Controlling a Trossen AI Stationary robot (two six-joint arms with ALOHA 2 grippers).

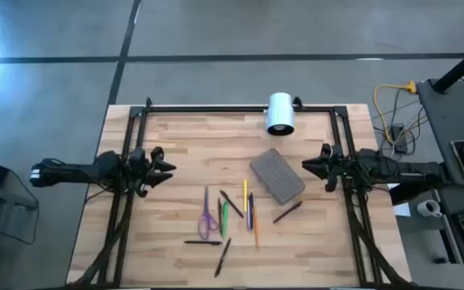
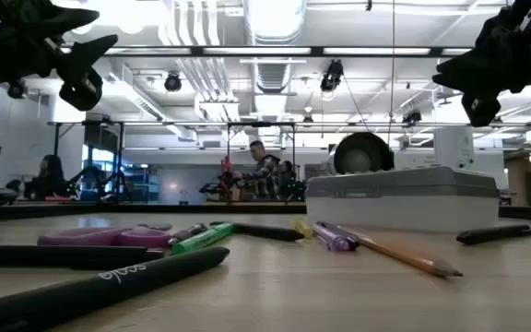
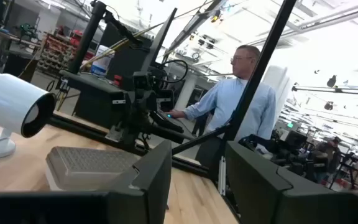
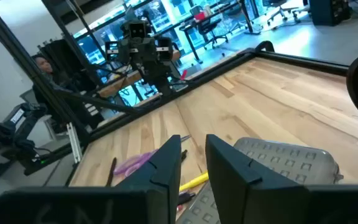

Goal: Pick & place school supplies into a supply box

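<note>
Several pens and pencils (image 1: 236,211) lie loose on the wooden table's near middle, with purple-handled scissors (image 1: 208,217) at their left. A dark pen (image 1: 287,212) lies apart on the right. The grey dotted supply box (image 1: 277,176) lies flat and closed, just far-right of them. My left gripper (image 1: 167,167) hovers open at the table's left side, above the surface. My right gripper (image 1: 307,167) hovers open at the right side, close to the box's right end. Both point toward the table's centre.
A white cylinder (image 1: 280,113) on a round base stands at the far edge, behind the box. A black metal frame (image 1: 216,107) runs along the far edge and both sides. A person (image 3: 238,99) stands beyond the table's right side. Bare wood lies between the left gripper and the pens.
</note>
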